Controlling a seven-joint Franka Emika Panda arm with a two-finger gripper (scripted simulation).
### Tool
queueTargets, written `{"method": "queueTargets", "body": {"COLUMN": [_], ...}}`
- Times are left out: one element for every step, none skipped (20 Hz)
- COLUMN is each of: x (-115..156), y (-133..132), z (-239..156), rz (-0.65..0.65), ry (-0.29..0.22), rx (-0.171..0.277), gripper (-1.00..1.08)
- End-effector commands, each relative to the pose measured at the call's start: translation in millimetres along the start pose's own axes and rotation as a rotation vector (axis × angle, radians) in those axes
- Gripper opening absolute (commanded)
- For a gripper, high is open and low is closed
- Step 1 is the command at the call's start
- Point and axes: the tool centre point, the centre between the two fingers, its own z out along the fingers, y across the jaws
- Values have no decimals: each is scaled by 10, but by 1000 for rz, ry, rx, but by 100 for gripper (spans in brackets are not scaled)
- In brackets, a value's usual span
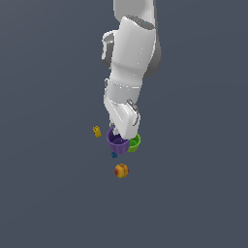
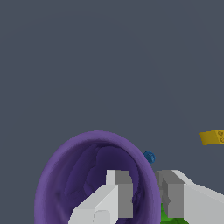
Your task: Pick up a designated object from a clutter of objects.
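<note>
I see my claw (image 2: 146,192) down over the purple cup (image 2: 83,183), one finger (image 2: 119,194) inside its bowl and the other outside, straddling the wall; whether they actually pinch it I cannot tell. In the exterior view the arm hides only part of the cup, raised off the counter (image 1: 48,193), and the green cup (image 1: 135,142) beneath and behind it is only partly covered. The blue piece (image 1: 114,155) lies below the purple cup, with the yellow figure (image 1: 97,131) and orange fruit (image 1: 121,170) near.
</note>
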Motion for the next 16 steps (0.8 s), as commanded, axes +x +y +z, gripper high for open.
{"method": "queueTargets", "body": {"x": [-6, -9, -12, -16, -18, -20, -22, -26, -27, -28, -31, -31, -34, -33, -35, -34], "y": [-150, -210, -270, -332, -393, -455, -515, -574, -628, -680, -729, -774, -818, -857, -894, -928], "z": [-218, -301, -384, -466, -549, -632, -712, -788, -859, -925, -988, -1046, -1100, -1149, -1194, -1235], "rz": [0, 0, 0, 0, 0, 0, 0, 0, 0, 0, -1, -1, -1, -1, -1, -1], "ry": [-1, -1, -1, -1, -1, -1, -1, -1, -1, -1, -1, -1, 0, 0, 0, 0], "rx": [1, 1, 1, 1, 1, 1, 1, 1, 1, 1, 1, 1, 1, 1, 1, 1], "gripper": [-100, -100, -100, -100, -100, -100, -100, -100, -100, -100, -100, -100, -100, -100, -100, -100]}}
